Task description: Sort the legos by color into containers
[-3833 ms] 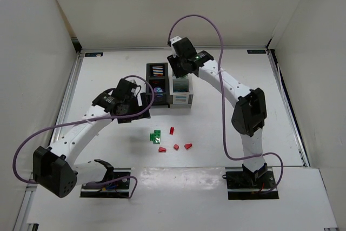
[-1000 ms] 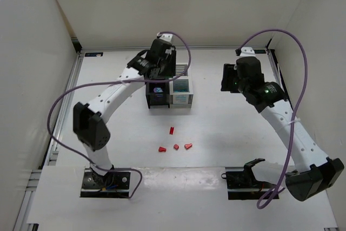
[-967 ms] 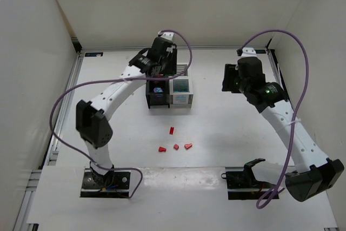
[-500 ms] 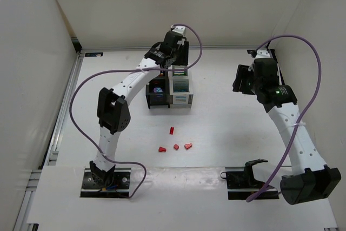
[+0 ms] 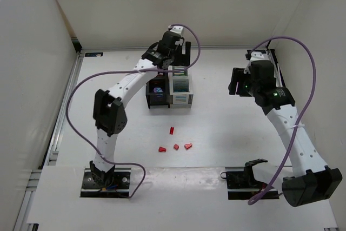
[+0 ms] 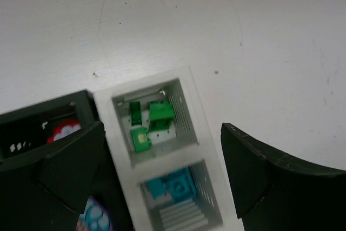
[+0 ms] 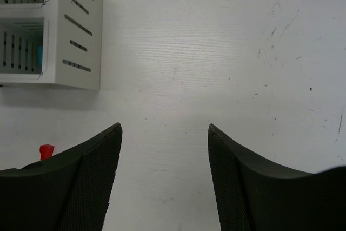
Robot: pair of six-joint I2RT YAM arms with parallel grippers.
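Green bricks (image 6: pixel 154 120) gone from table (image 5: pixel 227 128), now in white bin (image 6: pixel 140 82) — left gripper (image 6: pixel 162 133) above, fingers wide, empty. Right gripper (image 7: pixel 165 133) wide, empty. Red bricks (image 5: pixel 175 146) remain — next.

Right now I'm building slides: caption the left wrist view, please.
Open left gripper hovers over the white bin: green legos in one compartment, teal legos in the next.
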